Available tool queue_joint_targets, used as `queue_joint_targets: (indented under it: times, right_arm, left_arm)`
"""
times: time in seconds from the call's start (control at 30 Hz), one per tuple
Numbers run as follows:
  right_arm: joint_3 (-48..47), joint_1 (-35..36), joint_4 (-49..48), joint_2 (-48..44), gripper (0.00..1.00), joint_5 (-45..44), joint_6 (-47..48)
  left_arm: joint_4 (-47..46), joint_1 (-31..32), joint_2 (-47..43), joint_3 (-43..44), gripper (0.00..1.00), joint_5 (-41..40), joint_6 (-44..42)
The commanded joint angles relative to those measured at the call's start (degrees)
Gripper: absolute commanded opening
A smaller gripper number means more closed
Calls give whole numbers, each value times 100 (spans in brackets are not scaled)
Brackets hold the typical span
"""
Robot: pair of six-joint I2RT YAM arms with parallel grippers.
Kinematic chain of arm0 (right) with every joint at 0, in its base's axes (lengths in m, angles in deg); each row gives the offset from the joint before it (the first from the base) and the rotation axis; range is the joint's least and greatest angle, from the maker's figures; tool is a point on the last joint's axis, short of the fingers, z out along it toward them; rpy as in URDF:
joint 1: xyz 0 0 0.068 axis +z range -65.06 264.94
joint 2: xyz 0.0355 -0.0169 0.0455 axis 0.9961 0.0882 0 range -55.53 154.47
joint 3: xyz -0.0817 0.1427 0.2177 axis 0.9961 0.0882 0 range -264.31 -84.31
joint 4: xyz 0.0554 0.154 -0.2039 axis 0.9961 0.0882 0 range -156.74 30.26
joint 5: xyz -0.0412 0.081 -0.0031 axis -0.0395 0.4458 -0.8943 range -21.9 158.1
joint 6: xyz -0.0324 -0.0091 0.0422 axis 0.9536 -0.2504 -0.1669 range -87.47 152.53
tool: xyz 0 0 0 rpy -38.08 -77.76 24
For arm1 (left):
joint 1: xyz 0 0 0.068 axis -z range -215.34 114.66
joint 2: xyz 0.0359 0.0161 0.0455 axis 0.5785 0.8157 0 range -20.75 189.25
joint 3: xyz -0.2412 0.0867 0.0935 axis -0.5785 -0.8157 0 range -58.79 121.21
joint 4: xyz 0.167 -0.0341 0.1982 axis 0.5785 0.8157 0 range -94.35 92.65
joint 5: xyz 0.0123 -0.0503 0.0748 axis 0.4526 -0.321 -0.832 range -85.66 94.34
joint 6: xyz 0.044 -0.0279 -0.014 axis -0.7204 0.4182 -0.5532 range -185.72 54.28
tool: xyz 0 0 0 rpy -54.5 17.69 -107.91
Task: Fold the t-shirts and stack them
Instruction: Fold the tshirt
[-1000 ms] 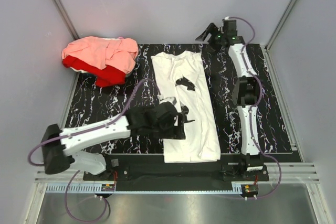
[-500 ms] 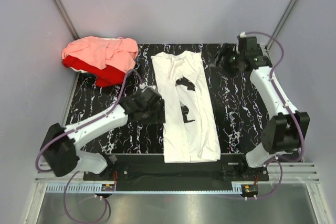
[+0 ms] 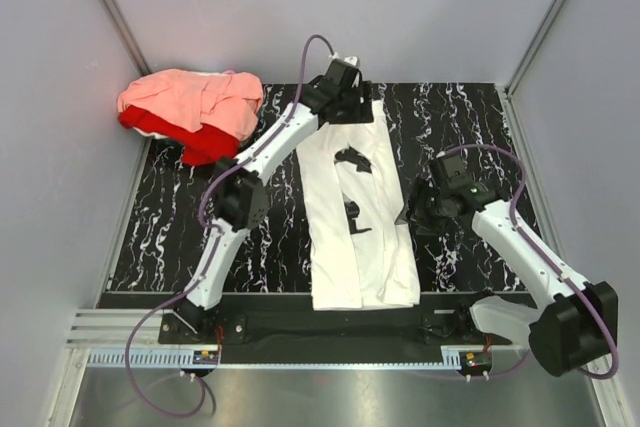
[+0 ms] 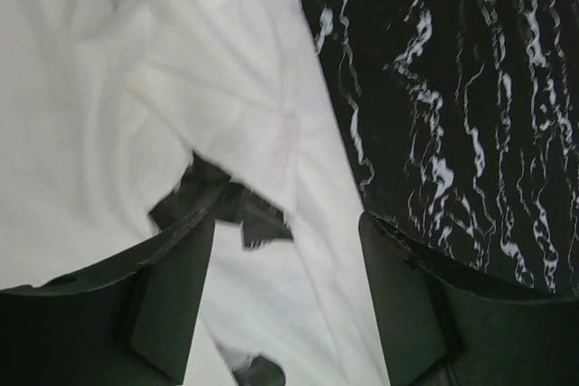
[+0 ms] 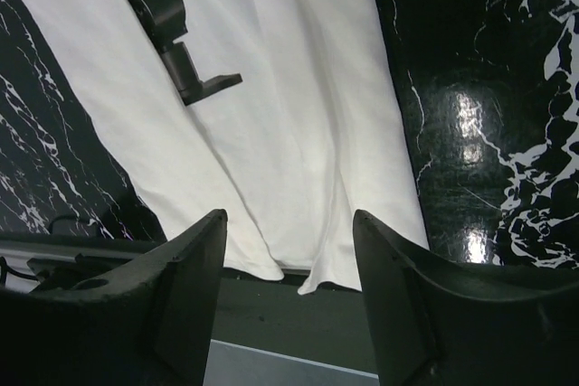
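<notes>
Left gripper [image 4: 285, 228], jaws spread, over 12 o'clock end of white t-shirt [image 3: 335, 237]; right gripper [image 5: 288, 219] spread at its 3 o'clock edge. Shirt folded lengthwise, black print showing.

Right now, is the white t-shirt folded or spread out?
Partly folded: the white t-shirt lies as a long narrow strip, sides turned in, with no crosswise fold yet.

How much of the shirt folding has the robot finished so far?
The white t-shirt lies folded into a long strip. The left gripper over its collar end and the right gripper by its side are open, holding nothing. Left to do: fold that strip shorter, then fold the pink t-shirt and red t-shirt, crumpled in the far left corner, and stack all three.
</notes>
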Motion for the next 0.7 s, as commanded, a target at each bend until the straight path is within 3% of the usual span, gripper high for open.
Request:
queue_joint_targets:
  times: [0.0, 0.1, 0.2, 0.27, 0.47, 0.67]
  right_arm:
    - [326, 108, 243, -365, 64, -195, -196]
    - [449, 179, 358, -742, 64, -160, -293]
    - [433, 214, 629, -963, 64, -160, -258]
    - [415, 214, 692, -1068, 64, -178, -241]
    - [555, 232, 622, -1148, 64, -81, -319]
    - [880, 258, 393, -1051, 63, 7, -346]
  left_arm:
    - [-169, -77, 674, 913, 70, 433, -501]
    - [-1374, -103, 586, -18, 71, 593, -344]
    - [-1737, -121, 1016, 199, 70, 969, -72]
    - [-1852, -103, 1366, 514, 70, 1216, 52]
    - [-2178, -42, 1482, 217, 69, 1173, 202]
    - [-2099, -42, 1685, 270, 61, 1172, 193]
